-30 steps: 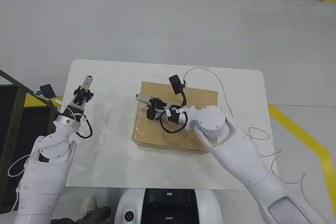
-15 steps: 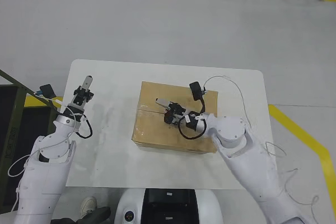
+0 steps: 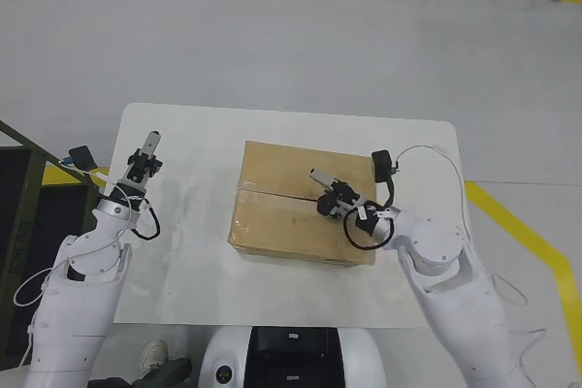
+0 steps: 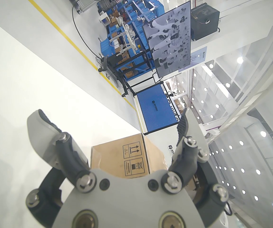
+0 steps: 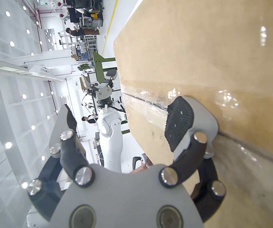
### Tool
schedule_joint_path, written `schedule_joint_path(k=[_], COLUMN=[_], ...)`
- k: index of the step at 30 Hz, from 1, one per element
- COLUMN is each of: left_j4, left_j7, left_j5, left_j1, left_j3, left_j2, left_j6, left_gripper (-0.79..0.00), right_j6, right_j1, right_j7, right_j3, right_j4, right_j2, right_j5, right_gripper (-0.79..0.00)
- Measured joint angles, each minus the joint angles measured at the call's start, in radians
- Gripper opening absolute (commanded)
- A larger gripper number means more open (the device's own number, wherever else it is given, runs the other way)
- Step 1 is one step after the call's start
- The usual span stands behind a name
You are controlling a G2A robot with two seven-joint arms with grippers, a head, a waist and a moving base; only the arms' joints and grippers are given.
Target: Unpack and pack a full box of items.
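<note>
Right pincer (image 5: 122, 110) spread open and empty, one finger pad (image 5: 179, 119) down on the top of the cardboard box (image 5: 198, 36), just beside the taped centre seam (image 5: 146, 97) (looks touching, hard to be sure). Left pincer (image 4: 112, 117) also spread open with nothing in it, held over the white desk (image 3: 194, 262) near its left edge, well apart from the box. Box sits mid-desk, a bit toward the right side, flaps closed.

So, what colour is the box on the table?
The box is plain brown cardboard, seen best in the top view.
</note>
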Motion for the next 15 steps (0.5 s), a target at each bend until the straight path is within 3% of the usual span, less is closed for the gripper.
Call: schedule_joint_path(k=[15], left_j4=[0.000], left_j7=[0.000], left_j5=[0.000], left_j1=[0.000], left_j3=[0.000], left_j2=[0.000], left_j6=[0.000], left_gripper=[0.000], right_j6=[-0.048], right_j1=[-0.130], right_j7=[-0.056], right_j3=[0.147], right_j4=[-0.067], right_j2=[0.025], right_j5=[0.032], right_gripper=[0.000])
